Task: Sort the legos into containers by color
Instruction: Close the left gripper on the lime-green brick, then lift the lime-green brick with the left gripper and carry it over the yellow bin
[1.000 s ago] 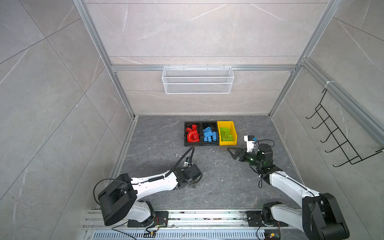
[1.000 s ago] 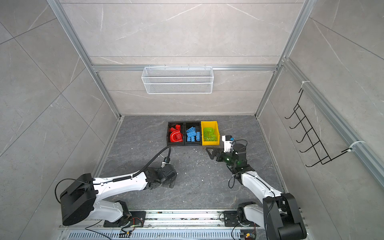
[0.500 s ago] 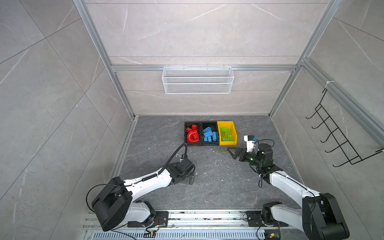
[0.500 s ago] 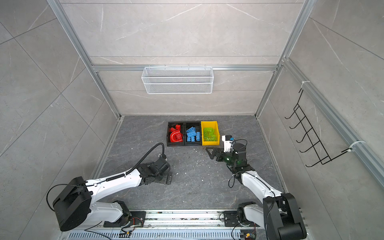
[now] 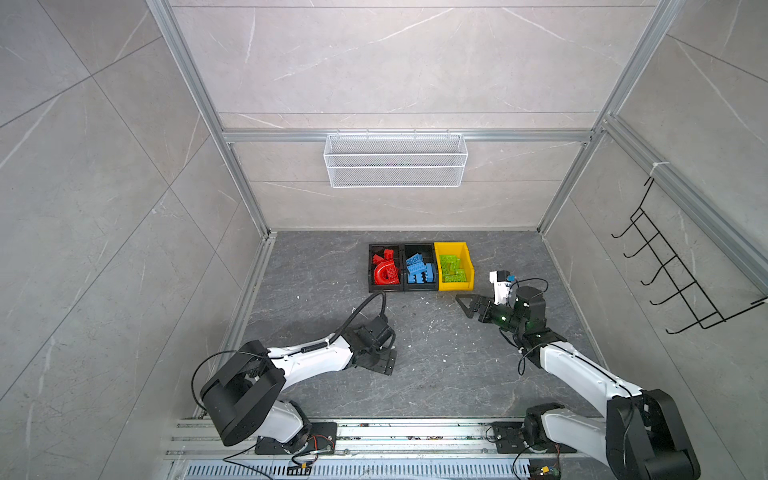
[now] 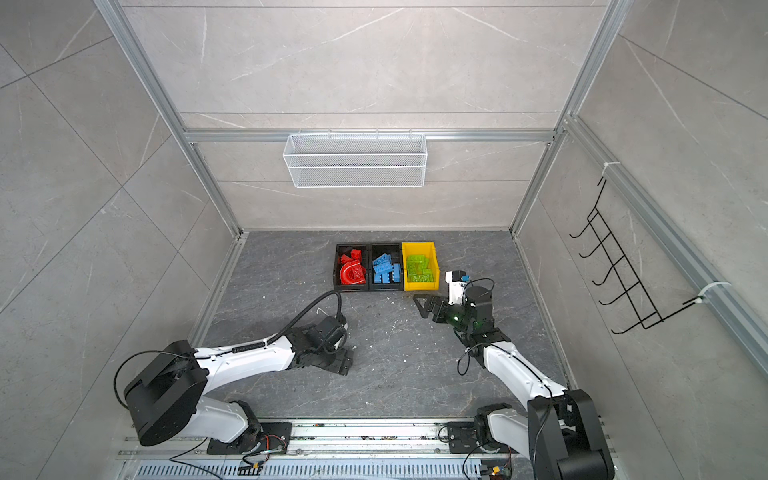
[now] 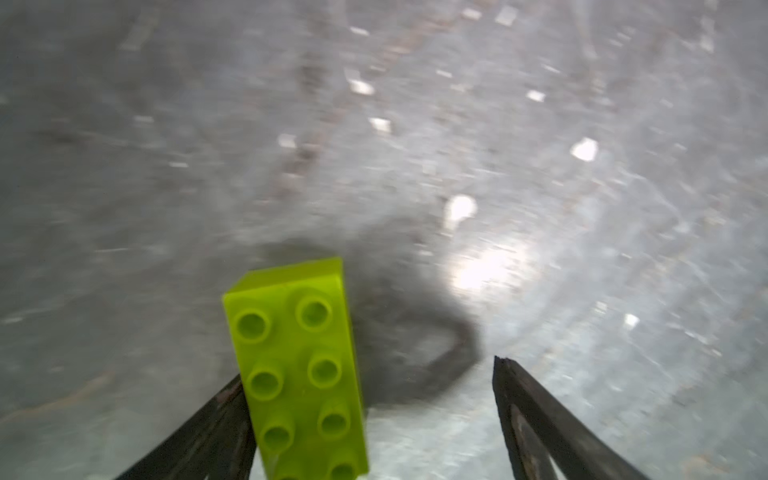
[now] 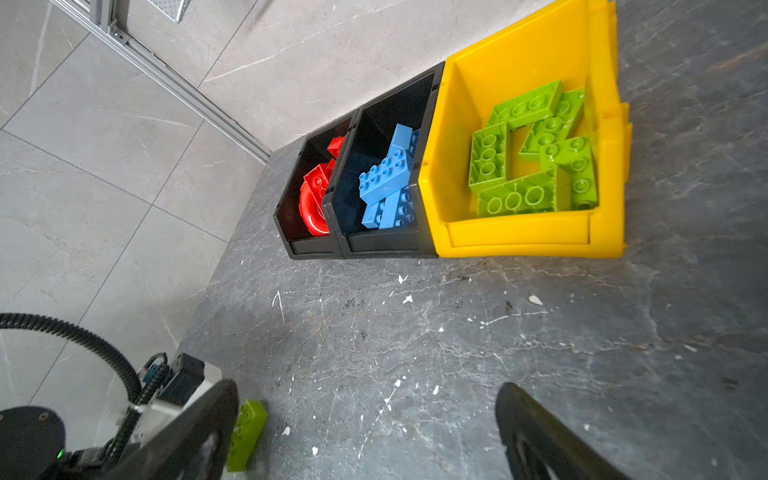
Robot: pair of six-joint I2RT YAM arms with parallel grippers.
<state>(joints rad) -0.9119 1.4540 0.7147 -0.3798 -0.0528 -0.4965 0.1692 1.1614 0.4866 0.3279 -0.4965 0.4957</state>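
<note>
Done: the red legos [image 8: 314, 199] lay in the end black bin [image 8: 316, 248], the blue legos [image 8: 386, 183] in the middle black bin [image 8: 386, 246], and the green legos [image 8: 528, 166] in the yellow bin [image 8: 519, 237]. No colour looked mixed.
Left to do: one lime green brick [image 7: 297, 365] was outside the bins. No other loose piece showed on the bench [image 8: 457, 332]. The sort looked nearly finished, with one pick and one drop into the yellow bin remaining.
Brick place: it was on the near part of the bench, well apart from the bins and between the jaws of the left gripper [image 7: 368, 370]. That gripper hid it in both top views.
Brick long axis: it ran along the fingers, away from the wrist and slightly slanted.
Brick facing: the studded face was turned toward the left wrist camera. Whether the brick lay flat or on its edge could not be told.
Left jaws: spread. One finger was touching or just beside the brick's long side and the other was clear of it, so there was no pinch.
Right jaws: the right gripper [image 8: 368, 388] was spread wide with nothing between its jaws, and hung near the yellow bin's front.
</note>
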